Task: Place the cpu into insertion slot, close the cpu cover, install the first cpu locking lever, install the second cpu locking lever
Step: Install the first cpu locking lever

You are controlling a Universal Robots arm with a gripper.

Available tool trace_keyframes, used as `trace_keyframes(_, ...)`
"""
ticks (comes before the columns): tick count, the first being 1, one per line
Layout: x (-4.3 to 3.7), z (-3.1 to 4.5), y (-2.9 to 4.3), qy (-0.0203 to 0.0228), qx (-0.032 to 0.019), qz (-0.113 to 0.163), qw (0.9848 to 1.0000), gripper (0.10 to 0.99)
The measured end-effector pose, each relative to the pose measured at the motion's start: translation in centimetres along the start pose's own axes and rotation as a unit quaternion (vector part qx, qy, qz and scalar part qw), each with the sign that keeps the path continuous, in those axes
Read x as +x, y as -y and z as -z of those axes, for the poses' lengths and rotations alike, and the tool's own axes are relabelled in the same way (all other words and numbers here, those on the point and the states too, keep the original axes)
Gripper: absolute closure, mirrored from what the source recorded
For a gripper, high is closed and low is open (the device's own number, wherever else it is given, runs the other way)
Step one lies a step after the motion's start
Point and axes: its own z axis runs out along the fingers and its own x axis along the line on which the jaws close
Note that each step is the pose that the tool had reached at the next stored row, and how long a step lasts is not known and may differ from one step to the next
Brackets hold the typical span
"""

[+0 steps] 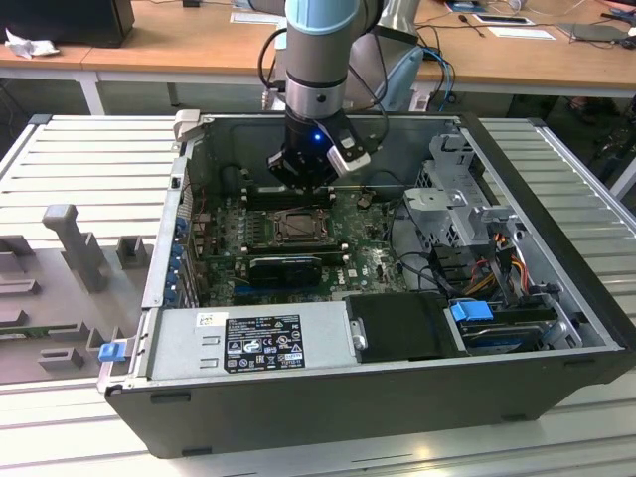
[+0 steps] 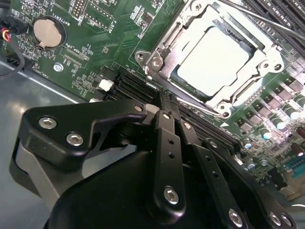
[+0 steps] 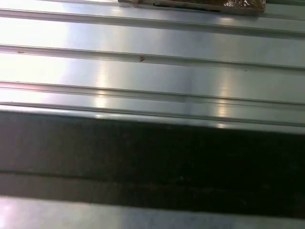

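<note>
The cpu (image 2: pixel 220 56), a pale square chip, lies flat in the insertion slot (image 1: pixel 298 227) on the green board inside the open computer case. The silvery cpu cover (image 2: pixel 159 59) lies down around it, and the chip's face shows through its window. My gripper (image 1: pixel 301 179) hangs just above the board at the far side of the socket. In the second wrist view my gripper (image 2: pixel 172 117) is shut, its black fingers (image 2: pixel 167 143) lying side by side with nothing between them, their tips a short way from the socket's edge.
Black card slots (image 2: pixel 136 88) run between the fingertips and the socket, and a coin battery (image 2: pixel 47 31) sits on the board. A power supply (image 1: pixel 248 338), a drive cage (image 1: pixel 457 199) and cables crowd the case. The ribbed metal table (image 3: pixel 143 43) carries grey fixtures (image 1: pixel 65 238).
</note>
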Motion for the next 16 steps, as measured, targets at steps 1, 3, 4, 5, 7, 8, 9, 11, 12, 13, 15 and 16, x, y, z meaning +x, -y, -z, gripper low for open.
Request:
trace_keyframes(1,0.0,-0.03,0.02,0.0,0.0,0.0,1.0,0.98)
trace_keyframes(3,-0.02,-0.1,0.07,0.0,0.0,-0.001,1.0,0.98)
trace_keyframes(4,-0.03,-0.12,0.11,0.0001,-0.0001,-0.001,1.0,0.98)
trace_keyframes(5,-0.04,-0.13,0.15,0.0001,-0.0001,-0.001,1.0,0.98)
trace_keyframes(7,-0.05,-0.14,0.21,0.0001,-0.0001,-0.001,1.0,0.98)
trace_keyframes(8,-0.05,-0.13,0.28,0.0001,0.0,-0.001,1.0,0.98)
trace_keyframes(9,-0.05,-0.13,0.33,0.0001,0.0001,-0.001,1.0,0.98)
trace_keyframes(11,-0.06,-0.19,0.36,0.0001,0.0,-0.001,1.0,0.98)
trace_keyframes(12,-0.06,-0.23,0.36,0.0001,0.0,-0.001,1.0,0.98)
trace_keyframes(13,-0.07,-0.28,0.37,0.0001,0.0,-0.001,1.0,0.98)
trace_keyframes(15,-0.09,-0.36,0.37,0.0001,0.0,-0.001,1.0,0.98)
trace_keyframes(16,-0.1,-0.44,0.38,0.0001,0.0004,-0.001,1.0,0.98)
